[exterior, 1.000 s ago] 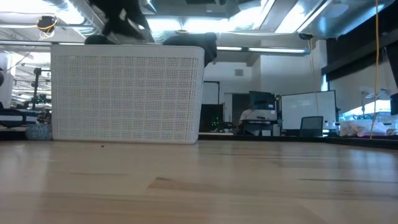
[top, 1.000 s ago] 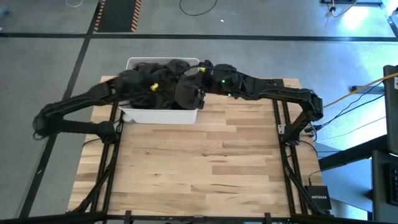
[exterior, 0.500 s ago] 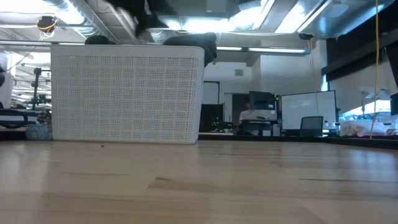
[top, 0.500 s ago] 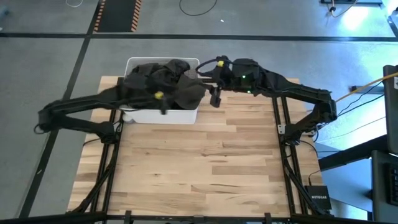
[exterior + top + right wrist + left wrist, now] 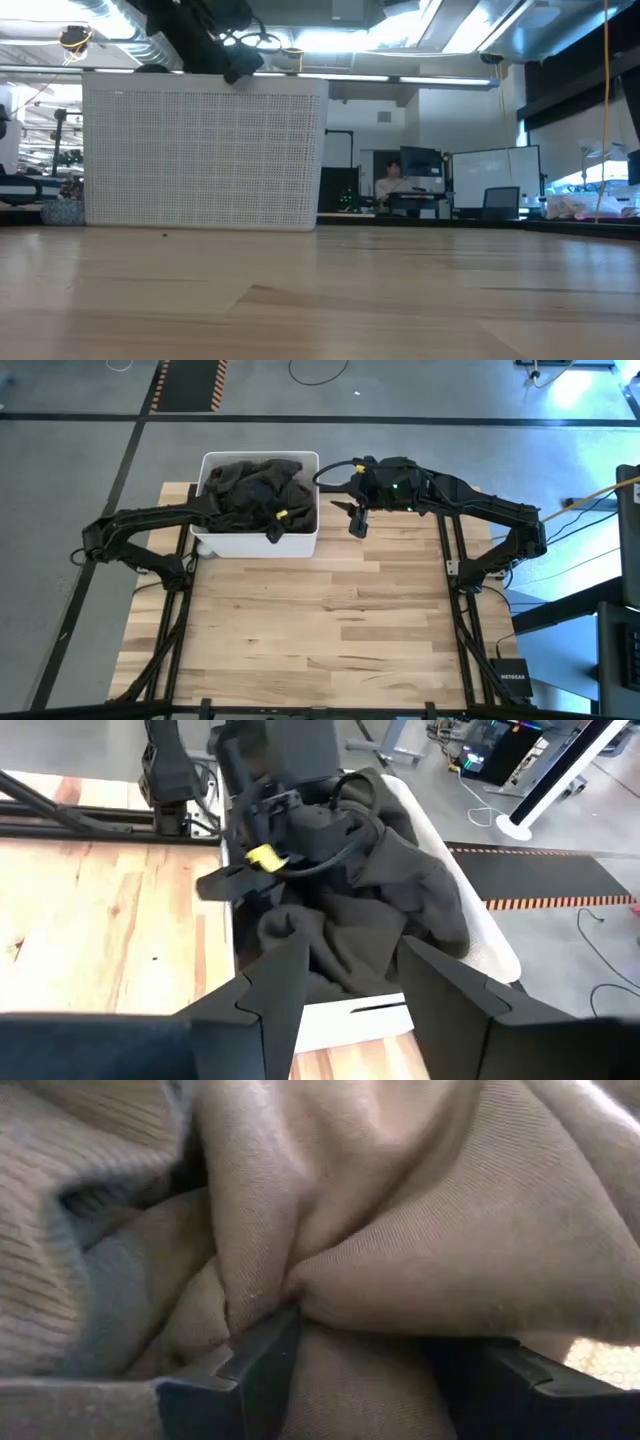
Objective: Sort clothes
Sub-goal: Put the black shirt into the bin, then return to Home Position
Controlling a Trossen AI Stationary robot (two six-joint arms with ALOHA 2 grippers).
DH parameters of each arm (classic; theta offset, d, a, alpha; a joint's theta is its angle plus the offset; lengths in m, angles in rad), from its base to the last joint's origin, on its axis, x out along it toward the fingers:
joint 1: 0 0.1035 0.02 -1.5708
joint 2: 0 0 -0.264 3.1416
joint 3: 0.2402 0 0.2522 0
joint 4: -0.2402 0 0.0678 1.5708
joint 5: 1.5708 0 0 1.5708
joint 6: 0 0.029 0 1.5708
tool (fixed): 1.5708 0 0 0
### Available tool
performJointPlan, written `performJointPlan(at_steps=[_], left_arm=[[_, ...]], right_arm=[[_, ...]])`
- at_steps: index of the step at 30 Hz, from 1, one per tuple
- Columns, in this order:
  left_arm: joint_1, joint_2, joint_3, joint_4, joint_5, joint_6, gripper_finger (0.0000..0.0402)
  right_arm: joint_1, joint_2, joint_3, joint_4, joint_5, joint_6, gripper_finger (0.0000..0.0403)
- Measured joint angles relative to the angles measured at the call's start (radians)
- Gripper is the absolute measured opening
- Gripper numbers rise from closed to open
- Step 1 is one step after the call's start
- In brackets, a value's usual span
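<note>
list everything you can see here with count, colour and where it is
clothes: one heap, dark olive-grey to black, separate garments hard to count, piled inside the tub
tub: one, white, perforated walls, at the table's far left
table: one, light wood, its surface otherwise bare
person: one, seated far off in the room behind
left gripper: dark, down in the tub, fingers pressed into the fabric
right gripper: dark, open, over the table just right of the tub, holding nothing
</note>
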Motion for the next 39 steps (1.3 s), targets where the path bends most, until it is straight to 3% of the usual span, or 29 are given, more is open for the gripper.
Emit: performJointPlan(at_steps=[6,16,27,39], left_arm=[[-0.041,-0.195,0.057,0.126,0.003,0.013,0.0211],[-0.157,-0.444,0.032,0.206,0.031,0.087,0.0211],[-0.344,-0.474,-0.117,0.396,0.088,0.128,0.0211],[-0.372,-0.517,-0.163,0.411,0.067,0.182,0.0211]], right_arm=[[0.0,-0.03,0.007,0.021,0.0,0.003,0.0175],[0.069,-0.161,0.014,-0.089,0.002,0.069,0.0175],[0.215,-0.305,-0.087,-0.233,0.101,0.178,0.0175],[0.255,-0.541,-0.435,0.051,0.109,0.201,0.0175]])
